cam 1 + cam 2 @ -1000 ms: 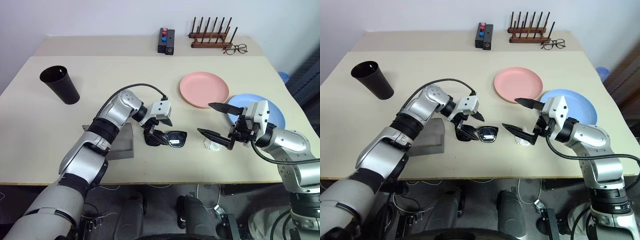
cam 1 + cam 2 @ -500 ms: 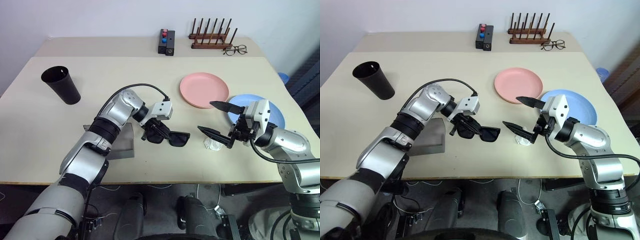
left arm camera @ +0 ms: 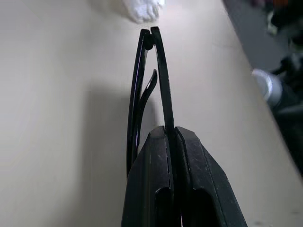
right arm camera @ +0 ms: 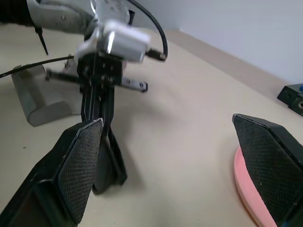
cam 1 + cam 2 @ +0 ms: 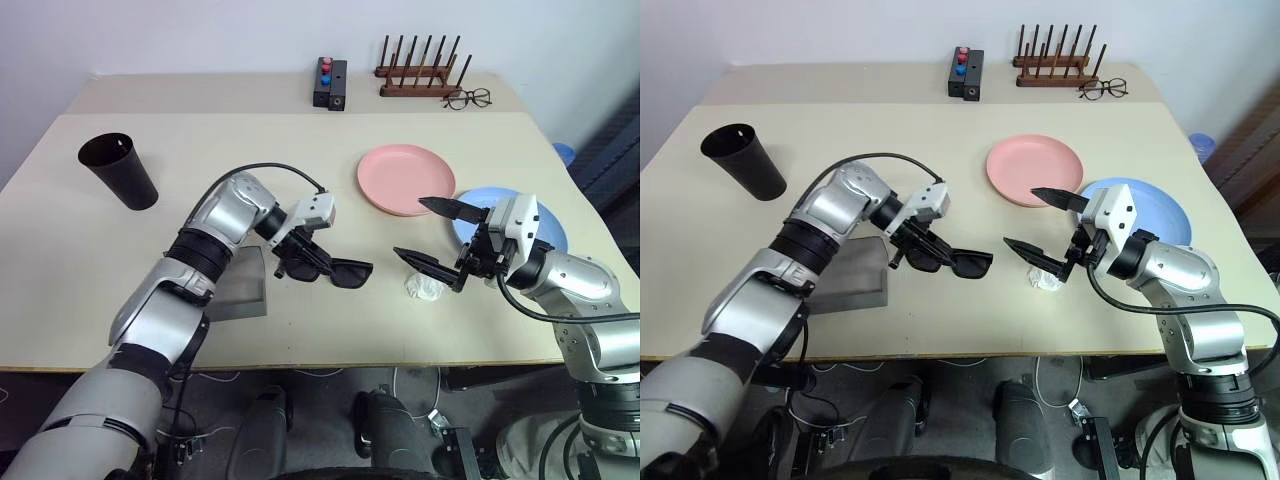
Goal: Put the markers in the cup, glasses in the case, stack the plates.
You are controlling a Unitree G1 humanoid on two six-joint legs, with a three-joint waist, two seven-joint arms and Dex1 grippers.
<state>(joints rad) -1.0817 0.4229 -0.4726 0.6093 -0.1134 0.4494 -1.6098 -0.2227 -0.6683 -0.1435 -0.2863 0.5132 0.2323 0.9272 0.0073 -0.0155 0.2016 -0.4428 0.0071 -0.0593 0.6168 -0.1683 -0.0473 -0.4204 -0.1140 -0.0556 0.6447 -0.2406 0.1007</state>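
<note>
Glasses hang mid-frame, clear of the table, pinched in the left gripper beside the case. Right gripper gapes wide at centre right, empty, near the plates.

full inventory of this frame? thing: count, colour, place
sunglasses: 1, black, held above table centre
case: 1, grey, near edge, under left arm
cup: 1, black, far left
plates: pink plate and blue plate, right side, side by side
white crumpled scrap: 1, below right gripper
black box: 1, red and blue tops, back
wooden rack: 1, brown, back right
spectacles: 1, thin-framed, beside rack
left gripper: shut on sunglasses
right gripper: open
</note>
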